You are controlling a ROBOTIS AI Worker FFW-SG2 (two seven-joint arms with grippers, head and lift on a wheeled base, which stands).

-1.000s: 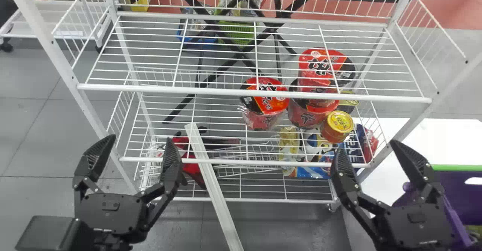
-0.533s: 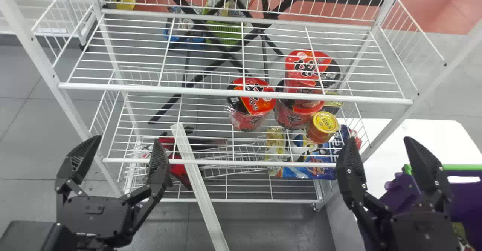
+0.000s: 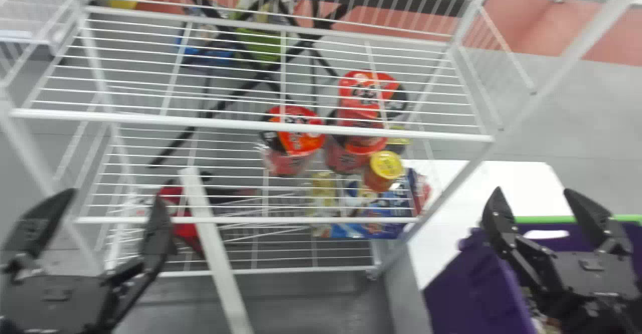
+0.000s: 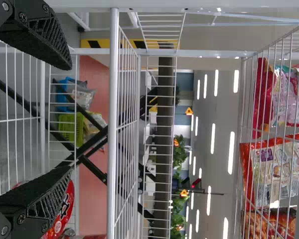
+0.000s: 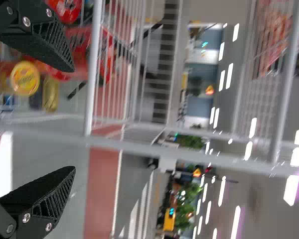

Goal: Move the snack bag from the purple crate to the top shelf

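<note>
My right gripper (image 3: 531, 206) stands open in the head view, over the left part of the purple crate (image 3: 466, 279), nothing between its fingers. At the lower left, in front of the wire rack, my left gripper (image 3: 118, 203) is open and empty. Colourful contents lie low inside the crate, partly behind the right arm; I cannot tell a snack bag among them. In the left wrist view my left gripper (image 4: 70, 119) is spread before the rack. Snack bags (image 4: 274, 172) lie on a high shelf there. The right wrist view has my right gripper (image 5: 74, 119) spread too.
The white rack's upper wire shelf (image 3: 251, 120) crosses the head view. Red noodle cups (image 3: 293, 138) and a yellow-lidded can (image 3: 385, 166) stand on the level below, with packets (image 3: 361, 223) lower down. A white table (image 3: 481, 183) adjoins the rack's right side. A rack post rises between shelf and crate.
The rack has shifted left in the head view, and more of the purple crate and white table shows. My left gripper has shifted left there too. Both grippers have stayed open.
</note>
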